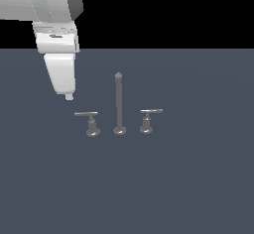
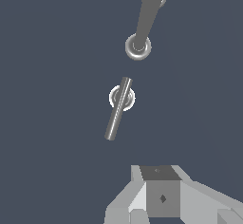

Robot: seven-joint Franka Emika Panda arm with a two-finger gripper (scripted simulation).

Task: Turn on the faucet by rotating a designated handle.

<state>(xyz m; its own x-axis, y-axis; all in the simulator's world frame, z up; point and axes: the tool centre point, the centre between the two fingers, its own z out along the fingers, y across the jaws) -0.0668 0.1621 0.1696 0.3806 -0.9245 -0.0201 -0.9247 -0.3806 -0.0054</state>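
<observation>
The faucet is a small dull-grey set on the dark floor. Its tall thin spout rod (image 1: 118,104) has a round knob top. The handle (image 1: 89,121), the slightly larger lever, stands on the exterior view's left of the rod. The smaller twin lever (image 1: 148,118) stands on its right. My gripper (image 1: 69,96) hangs above and to the exterior view's left of the handle, not touching it. Its fingers look pressed together, holding nothing. In the wrist view the handle bar (image 2: 118,108) lies beyond my gripper (image 2: 160,173), with the spout base (image 2: 138,47) further off.
A flat dark blue-grey floor (image 1: 188,188) spreads around the faucet set. The white arm body (image 1: 54,10) fills the exterior view's upper left. Nothing else shows.
</observation>
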